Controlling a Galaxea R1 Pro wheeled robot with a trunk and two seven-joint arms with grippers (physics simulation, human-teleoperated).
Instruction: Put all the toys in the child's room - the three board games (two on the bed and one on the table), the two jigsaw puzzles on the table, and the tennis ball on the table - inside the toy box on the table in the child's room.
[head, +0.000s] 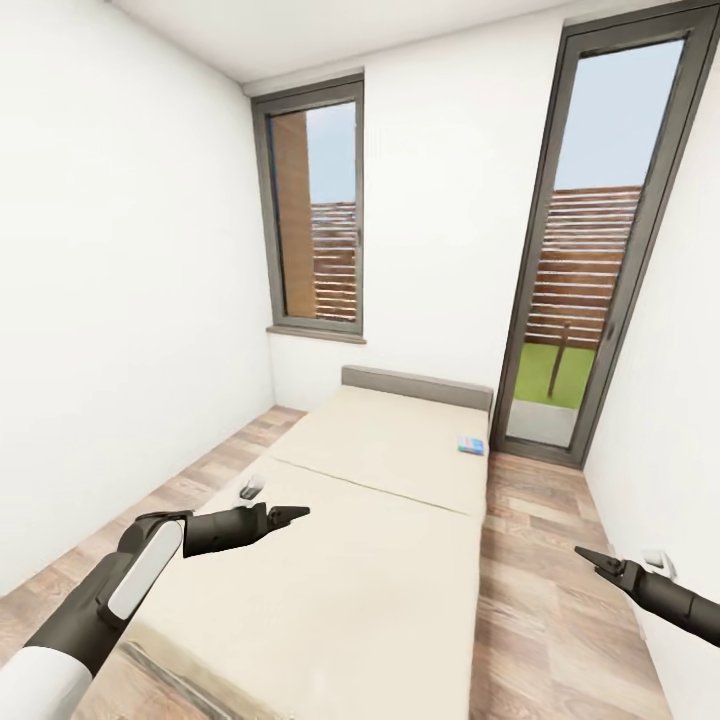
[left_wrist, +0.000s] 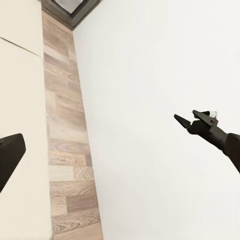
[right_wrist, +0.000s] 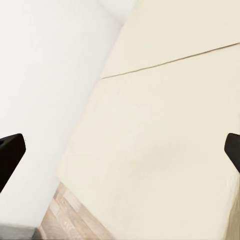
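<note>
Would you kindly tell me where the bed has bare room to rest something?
Nearly all the bed is bare: the near mattress half below the seam, and the far half up to the headboard. Only the far right edge is taken, by a small blue box.

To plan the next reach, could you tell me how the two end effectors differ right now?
The left end effector hangs over the bed; the right end effector hangs over the wooden floor beside it. The left sits higher in the head view. Both are dark, empty and point inward.
</note>
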